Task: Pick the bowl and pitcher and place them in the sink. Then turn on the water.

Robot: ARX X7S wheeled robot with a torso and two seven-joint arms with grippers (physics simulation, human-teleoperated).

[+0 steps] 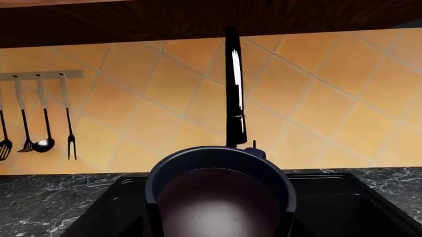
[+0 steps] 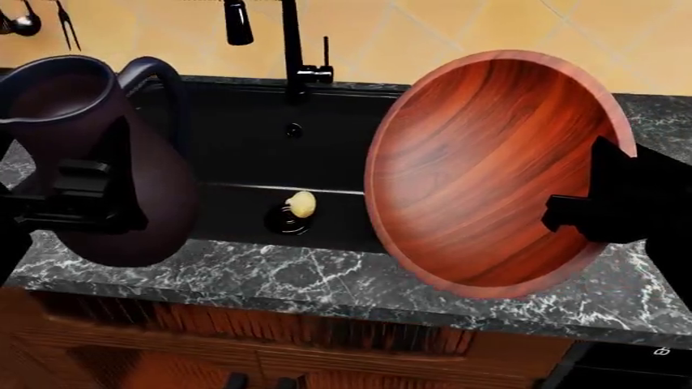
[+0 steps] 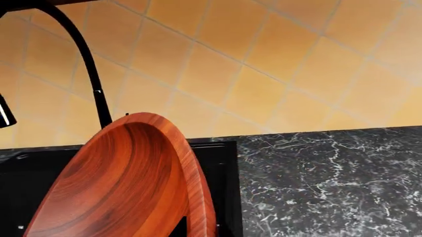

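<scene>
**Both vessels held over the sink**

Orange tile (image 2: 454, 24) backed your marbled counter (image 2: 324, 284), and the black sink (image 2: 249, 121) sat sunk in it straight ahead of you. Your right gripper (image 2: 584, 215) gripped the bowl (image 2: 487, 170) by its rim, tilted nearly on edge with the hollow facing you, hanging above the sink's right end and the counter beside it. Your left gripper (image 2: 76, 203) was clamped on the pitcher (image 2: 97, 162), held upright over the sink's left end, handle toward the wall. You could see the pitcher's open mouth from the left wrist view, right in front of the faucet (image 2: 290, 49). That faucet stood behind the basin, and no stream showed at its spout. A small yellowish thing (image 2: 301, 203) lay at the drain (image 2: 288, 219). Utensils (image 1: 36, 116) hung from a wall rail left of the sink.
</scene>
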